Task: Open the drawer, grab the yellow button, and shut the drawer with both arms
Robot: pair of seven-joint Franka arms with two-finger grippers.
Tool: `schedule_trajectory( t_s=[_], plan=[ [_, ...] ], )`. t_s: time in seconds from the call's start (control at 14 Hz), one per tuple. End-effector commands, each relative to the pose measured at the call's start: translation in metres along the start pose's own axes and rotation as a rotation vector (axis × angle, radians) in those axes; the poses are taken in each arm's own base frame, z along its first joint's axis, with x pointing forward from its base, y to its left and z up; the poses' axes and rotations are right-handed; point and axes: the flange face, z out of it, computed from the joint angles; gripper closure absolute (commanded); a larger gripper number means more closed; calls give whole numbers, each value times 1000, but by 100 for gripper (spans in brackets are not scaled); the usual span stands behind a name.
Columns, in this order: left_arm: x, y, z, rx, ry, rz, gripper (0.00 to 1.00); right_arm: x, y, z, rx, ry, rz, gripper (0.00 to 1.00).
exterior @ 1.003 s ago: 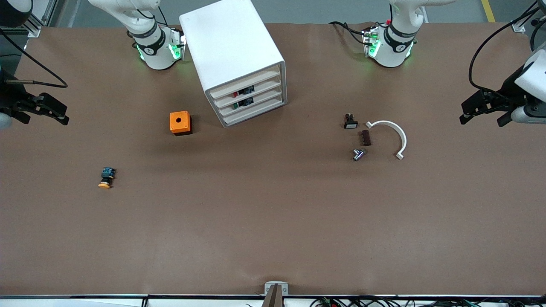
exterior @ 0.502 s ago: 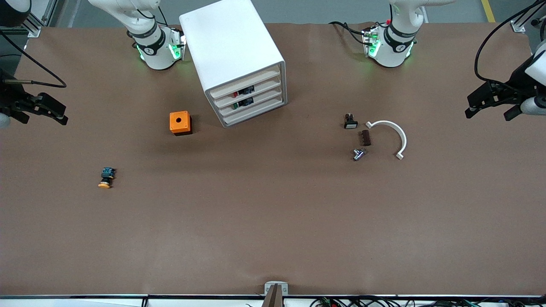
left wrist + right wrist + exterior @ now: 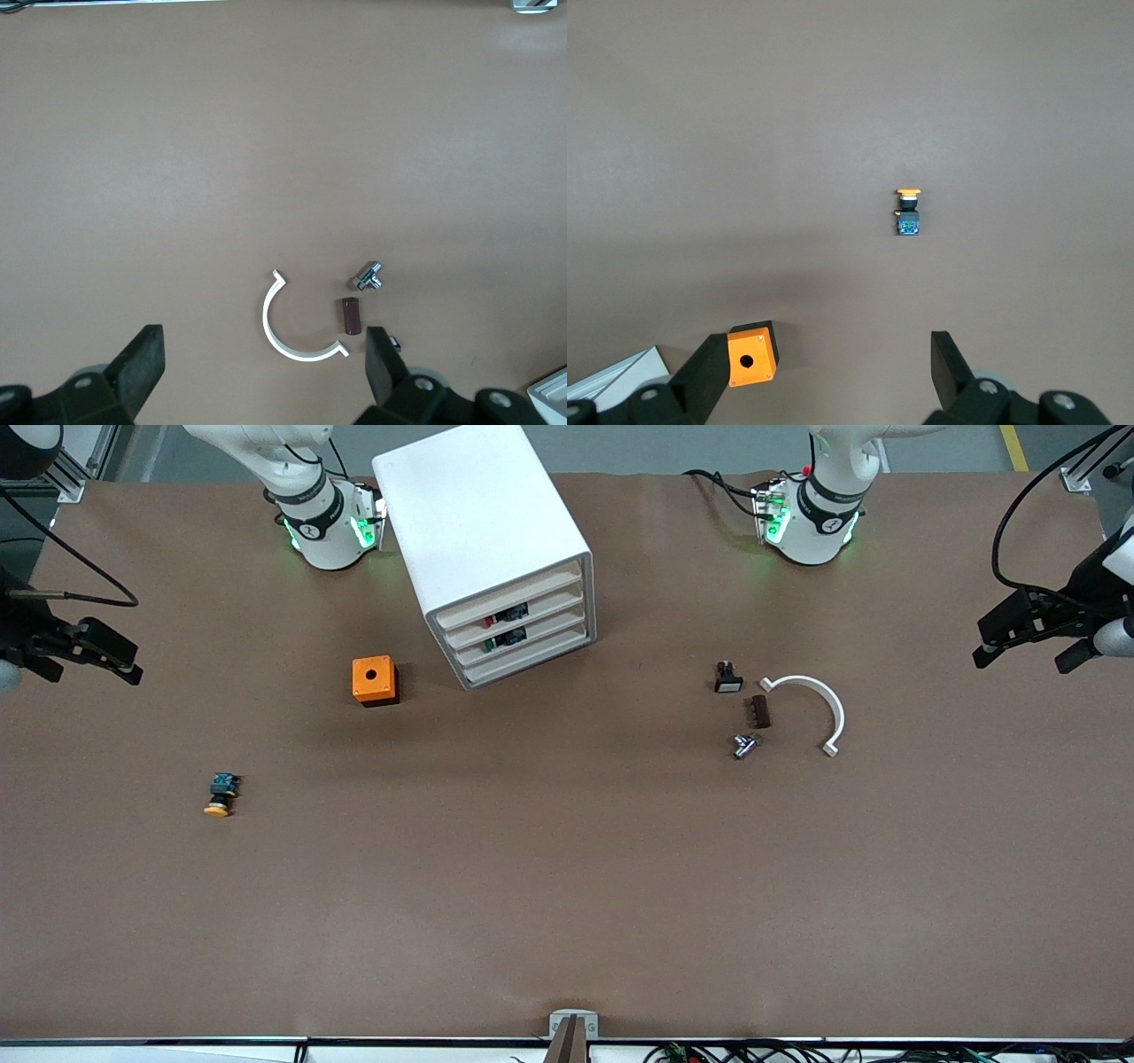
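Both grippers hang with fingers spread wide and nothing between them. The left gripper hovers over the left arm's end of the table, the right gripper over the right arm's end. Neither arm touches anything; both appear parked.

The button lies on its side on the bare tabletop, well apart from the cabinet and nearer the front camera than the orange box. Its round orange-yellow cap, black body and blue back show clearly in the right wrist view. All four drawer fronts sit flush, the top drawer included.

Judged from this layout, the button is out and the drawer is shut, so the task looks finished or very nearly so; any remaining move would be no more than settling the arms.

The cabinet is smooth white plastic with rounded corners, set at an angle on matte brown covering. The orange box is a small cube with a round hole on top. Toward the left arm's end lie a curved white clip, a dark brown block, a shiny metal fitting and a black switch with a white square cap.
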Motion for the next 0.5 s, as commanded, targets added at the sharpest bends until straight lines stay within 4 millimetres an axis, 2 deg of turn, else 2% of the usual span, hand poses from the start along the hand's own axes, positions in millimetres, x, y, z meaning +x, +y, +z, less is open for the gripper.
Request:
schedule_trajectory(
  t_s=[0.0,0.43],
  plan=[
    [-1,1,-6,26,-9,-1,0,-8,3,-4,16,7,18,0],
    [-4,0,-4,39,-45,-3,0,-8,9,-4,34,6,24,0]
  ],
)
